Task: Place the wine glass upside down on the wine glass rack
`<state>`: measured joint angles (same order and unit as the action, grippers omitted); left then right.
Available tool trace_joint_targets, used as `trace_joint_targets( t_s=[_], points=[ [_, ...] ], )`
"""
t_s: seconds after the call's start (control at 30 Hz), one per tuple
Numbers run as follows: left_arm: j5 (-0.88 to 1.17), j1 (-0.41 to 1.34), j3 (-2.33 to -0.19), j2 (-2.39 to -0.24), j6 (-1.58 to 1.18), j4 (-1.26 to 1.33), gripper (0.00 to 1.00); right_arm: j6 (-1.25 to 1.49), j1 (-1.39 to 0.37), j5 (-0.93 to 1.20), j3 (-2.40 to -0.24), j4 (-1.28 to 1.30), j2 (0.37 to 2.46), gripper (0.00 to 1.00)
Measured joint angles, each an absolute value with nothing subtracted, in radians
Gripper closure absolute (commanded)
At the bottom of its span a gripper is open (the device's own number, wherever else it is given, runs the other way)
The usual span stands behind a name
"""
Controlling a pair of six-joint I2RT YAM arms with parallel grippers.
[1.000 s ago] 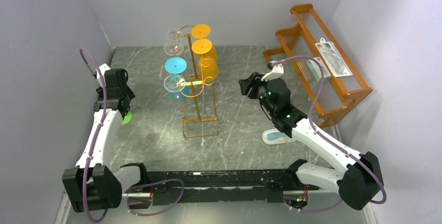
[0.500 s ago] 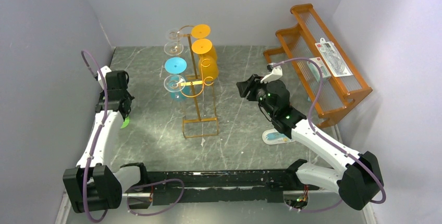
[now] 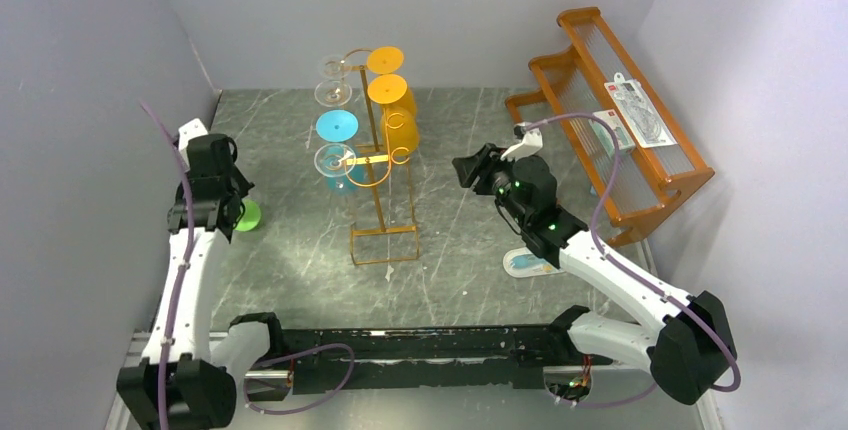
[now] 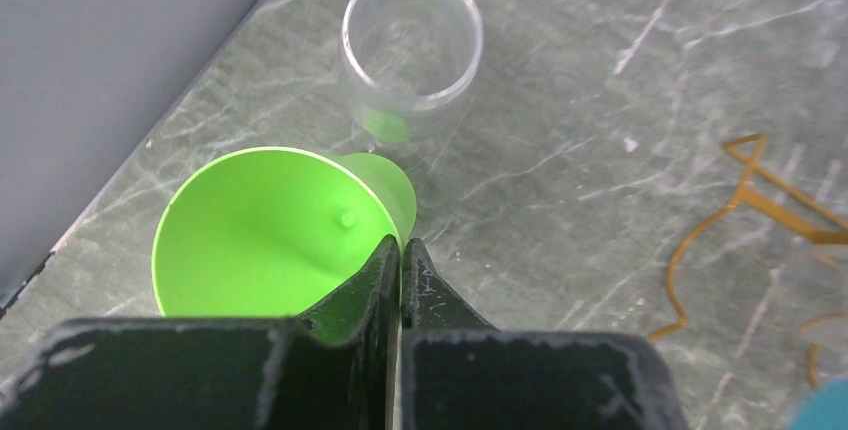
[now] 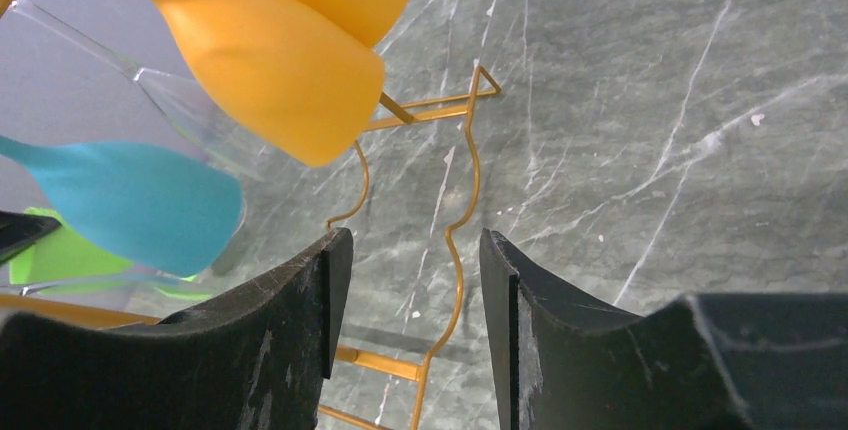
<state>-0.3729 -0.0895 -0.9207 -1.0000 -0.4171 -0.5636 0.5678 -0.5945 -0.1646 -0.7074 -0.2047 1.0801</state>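
The left gripper (image 4: 400, 255) is pressing its jaws together at the edge of the green wine glass (image 4: 260, 240), and it appears to be pinching the thin rim of the round end facing it. Whether that end is the foot or the mouth is hard to tell. That end is well above the table (image 4: 600, 150), directly ahead of and just under the fingertips, so the pick-up step looks to be in hand.

Just beyond the fingertips a clear glass (image 4: 410, 45) is standing mouth up. It is holding nothing, and only a patch of green is showing through its wall.

The wine glass rack (image 3: 370, 159) is standing well off to this gripper's right. The next move is likely calling for a lift clear of the clear glass, a carry across to the rack, and a turn of the wrist so the bowl hangs downward from a free hook.

The right gripper (image 5: 415, 250) is hovering with its jaws apart and nothing between them. It is facing the rack, whose wire is showing just ahead of its fingers. Above and ahead of it, orange glasses (image 5: 270, 70) and a blue glass (image 5: 140, 200) are hanging bowl-down, all of them empty.

Behind the right gripper the orange stepped shelf (image 3: 610, 110) is carrying a few flat packets (image 3: 640, 115).
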Motion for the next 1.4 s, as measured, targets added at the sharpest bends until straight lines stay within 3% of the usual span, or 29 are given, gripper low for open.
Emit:
trace_joint_targets(
  t_s=[0.3, 0.67, 0.8, 0.87, 1.13, 1.4],
  points=[
    [-0.276, -0.089, -1.134, -0.947, -0.4, -0.638, 0.95, 0.669, -0.595, -0.169, -0.569, -0.236, 0.971, 0.42],
    [-0.113, -0.088, -1.413, -0.959, -0.42, -0.663, 0.95, 0.77, -0.595, -0.146, -0.619, -0.174, 0.969, 0.42],
    [-0.032, -0.088, -1.466, -0.974, -0.448, -0.654, 0.95, 0.784, -0.595, -0.133, -0.636, -0.17, 0.96, 0.51],
    [0.035, -0.088, -1.502, -0.997, -0.461, -0.642, 0.95, 0.788, -0.595, -0.094, -0.632, -0.195, 0.945, 0.47],
    [0.257, -0.088, -1.57, -1.04, -0.566, -0.428, 0.95, 0.867, -0.595, 0.131, -0.588, -0.456, 0.953, 0.42],
    [0.363, -0.088, -1.57, -0.997, -0.702, -0.187, 0.95, 0.897, -0.595, 0.194, -0.589, -0.53, 0.956, 0.4]
  ],
)
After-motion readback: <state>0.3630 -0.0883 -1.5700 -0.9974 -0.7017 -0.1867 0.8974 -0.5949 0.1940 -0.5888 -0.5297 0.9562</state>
